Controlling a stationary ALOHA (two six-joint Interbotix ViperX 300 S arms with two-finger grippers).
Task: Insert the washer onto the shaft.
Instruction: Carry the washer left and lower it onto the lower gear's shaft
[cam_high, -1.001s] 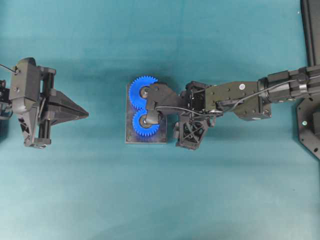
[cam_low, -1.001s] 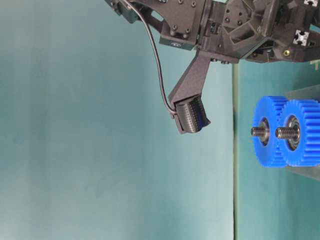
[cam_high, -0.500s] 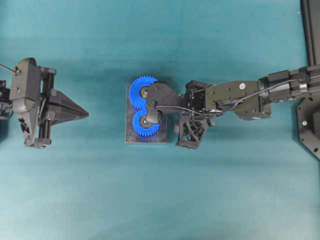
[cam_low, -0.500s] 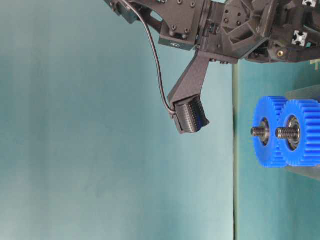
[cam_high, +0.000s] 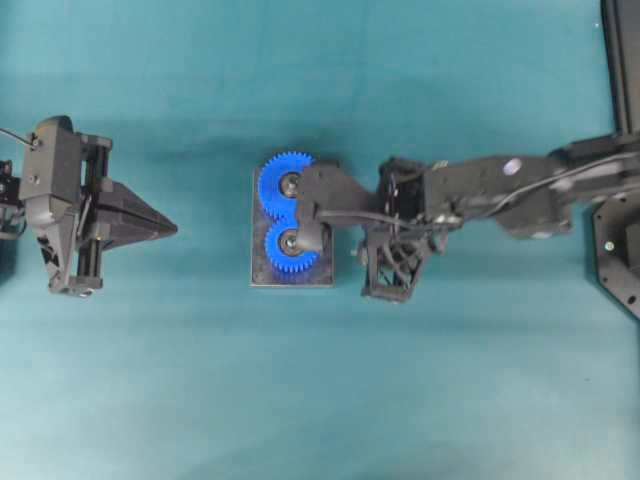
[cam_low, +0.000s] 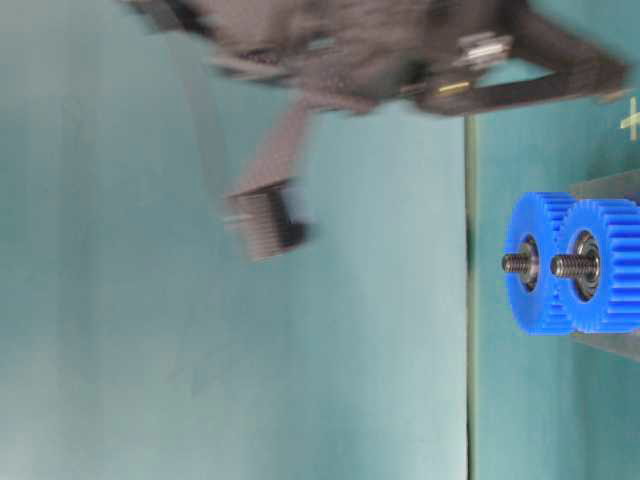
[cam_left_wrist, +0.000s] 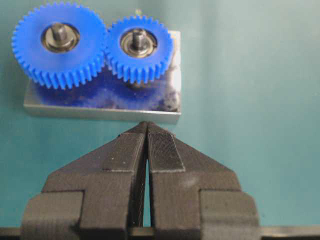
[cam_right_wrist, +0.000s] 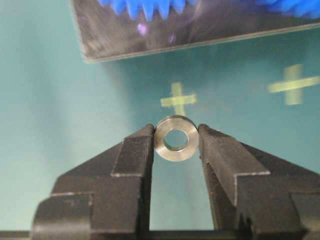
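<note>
Left gripper (cam_high: 165, 229) sits parked at the left edge of the table, well apart from the work. Jaws pressed together, nothing between them; wrist view confirms, pads touching.

Centre: metal base plate (cam_high: 292, 276) with two blue gears meshed on it, far gear (cam_high: 287, 184) and near gear (cam_high: 290, 245). Each has a threaded shaft poking up through its bearing, clearest in the table-level view: shaft (cam_low: 513, 263) and second shaft (cam_low: 563, 265). Both tips look bare, no washer on either.

Right gripper (cam_right_wrist: 175, 137) has the washer (cam_right_wrist: 175, 137) pinched by its rim between the two fingers (cam_right_wrist: 134, 150), bore facing the wrist camera. Jaws partly closed, only as wide as the washer. In the overhead view the right arm reaches in over the right side of the plate, its fingers just to the right of it, clear of the gears.

Status: pick looks done, washer is in the grip. Left to do: line the bore up over a shaft, lower, release. Which shaft is the target I can't tell.

In the way: gear teeth and the neighbouring shaft sit close, so little room for the fingers on the way down. Table-level view of the right gripper is motion-blurred, so its height relative to the shafts is only a guess: fingertips probably still below the shaft tips. Yellow cross marks (cam_right_wrist: 178, 99) on the table mat, not an obstacle.
</note>
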